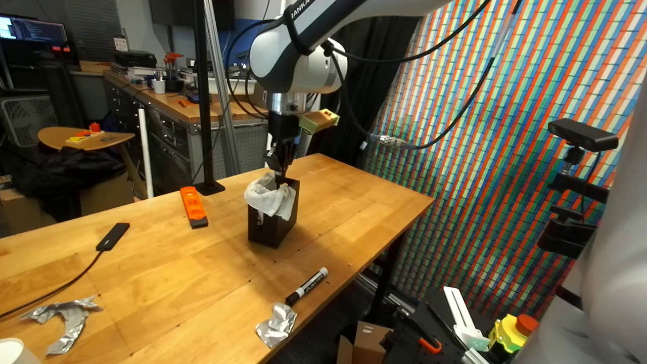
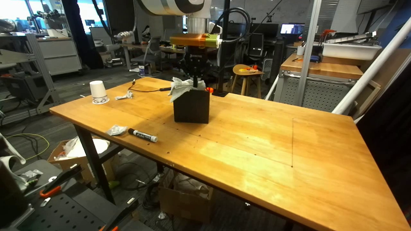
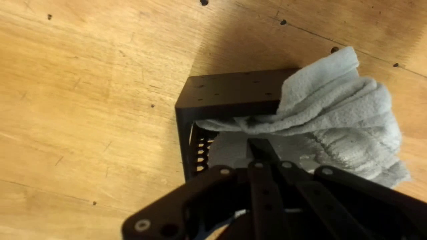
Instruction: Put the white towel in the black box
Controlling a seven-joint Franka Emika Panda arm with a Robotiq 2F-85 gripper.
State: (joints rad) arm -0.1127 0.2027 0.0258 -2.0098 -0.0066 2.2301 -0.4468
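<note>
white towel (image 1: pixel 272 201): partly inside black box (image 2: pixel 191 107), overhanging rim | end effector (image 3: pixel 262 145): fingers together, at box mouth | desk (image 1: pixel 354 212), in an exterior view: orange bar (image 1: pixel 193 205) left, black post (image 1: pixel 203 101) far, marker (image 1: pixel 307 286), foil (image 1: pixel 276 324) near

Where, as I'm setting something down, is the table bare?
Widest: from the black box to the right edge of the table in an exterior view. Smaller: between cup and the foil beside the marker. Crowded: the box top, with white towel and gripper.
</note>
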